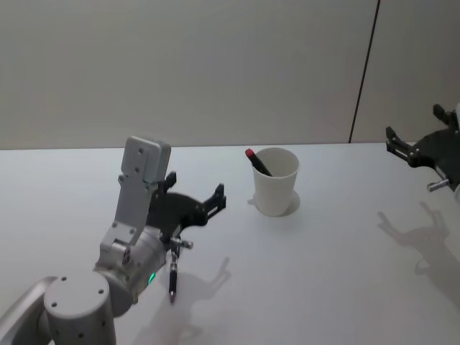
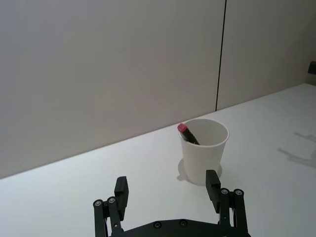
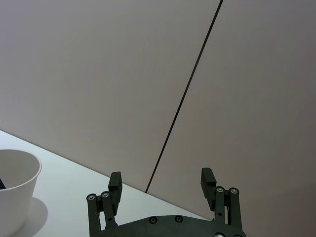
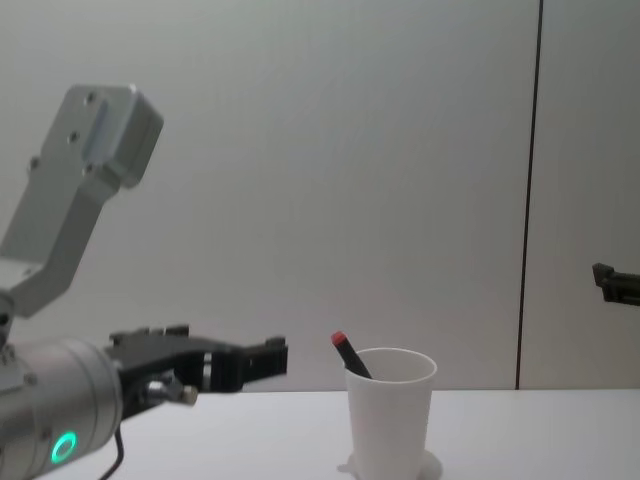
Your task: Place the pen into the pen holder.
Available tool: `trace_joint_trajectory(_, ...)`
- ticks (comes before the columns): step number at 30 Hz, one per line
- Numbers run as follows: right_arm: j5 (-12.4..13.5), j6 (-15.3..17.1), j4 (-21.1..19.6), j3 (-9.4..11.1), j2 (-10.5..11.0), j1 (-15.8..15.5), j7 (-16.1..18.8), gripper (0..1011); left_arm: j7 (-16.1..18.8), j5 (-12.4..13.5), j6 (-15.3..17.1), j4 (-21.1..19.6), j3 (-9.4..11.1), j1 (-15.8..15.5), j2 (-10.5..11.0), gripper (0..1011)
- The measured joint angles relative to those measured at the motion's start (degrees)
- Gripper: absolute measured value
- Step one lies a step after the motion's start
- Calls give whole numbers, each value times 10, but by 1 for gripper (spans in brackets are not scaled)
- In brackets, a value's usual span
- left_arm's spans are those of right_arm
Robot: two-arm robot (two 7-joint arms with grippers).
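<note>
The pen holder (image 1: 276, 185) is a white cup standing upright near the middle of the table. A dark pen (image 1: 257, 162) with a red end leans inside it, its tip poking over the rim on the left side; it is also in the left wrist view (image 2: 187, 133) and the chest view (image 4: 349, 355). My left gripper (image 1: 218, 200) hovers open and empty above the table, a short way left of the cup (image 2: 205, 154) and pointing at it. My right gripper (image 1: 392, 141) is held up at the far right, open and empty, well away from the cup (image 3: 15, 193).
The white table (image 1: 338, 273) runs back to a plain grey wall with a dark vertical seam (image 1: 364, 72). A short dark cable (image 1: 173, 277) hangs under my left wrist. Shadows of both arms fall on the tabletop.
</note>
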Motion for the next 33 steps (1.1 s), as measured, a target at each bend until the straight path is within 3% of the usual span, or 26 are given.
trace_joint_trajectory(14,0,0,0,0,0,0,0,1002,35,-44,65,-9,-2,22,1,1003)
trace_joint_trajectory(33,0,0,0,0,0,0,0,1002,33,-40,148,5,-11,24,9,1003)
